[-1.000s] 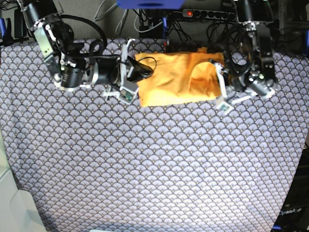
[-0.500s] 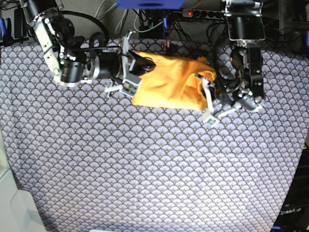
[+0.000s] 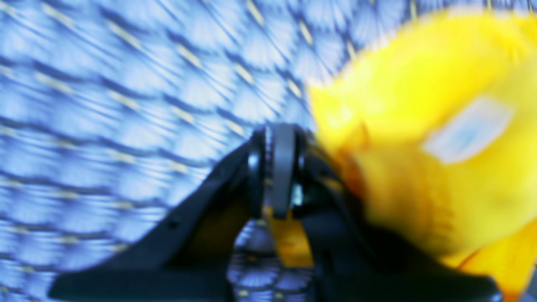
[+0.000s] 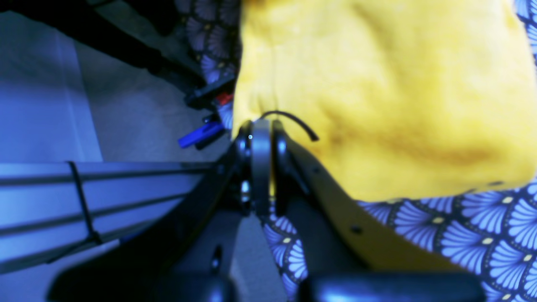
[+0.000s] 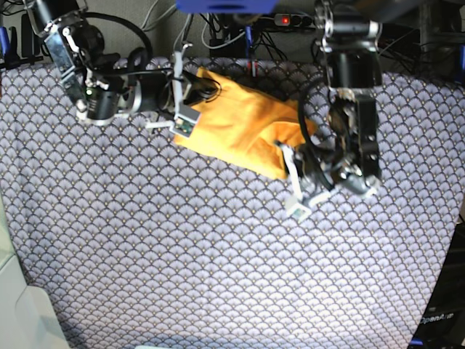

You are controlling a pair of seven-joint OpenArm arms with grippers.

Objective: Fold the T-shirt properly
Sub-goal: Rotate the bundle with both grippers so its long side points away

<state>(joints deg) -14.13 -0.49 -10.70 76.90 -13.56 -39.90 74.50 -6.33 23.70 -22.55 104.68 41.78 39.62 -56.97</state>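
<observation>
The yellow-orange T-shirt lies folded into a compact slab, slanting from the back left down to the right on the tablecloth. At its back-left corner my right gripper is shut on the cloth. The right wrist view shows the shut right gripper pinching the T-shirt at its edge. My left gripper is shut on the front-right corner. In the blurred left wrist view, yellow cloth of the T-shirt runs between the closed fingers of the left gripper.
The blue-grey fan-patterned tablecloth covers the whole table. A power strip with a red light and loose cables lie behind the back edge. A pale bin corner sits at the front left. Floor shows past the table edge.
Both arms have swung the T-shirt: the left gripper moved toward the front and centre with its corner, the right gripper drew back slightly. The shirt now lies diagonal.
</observation>
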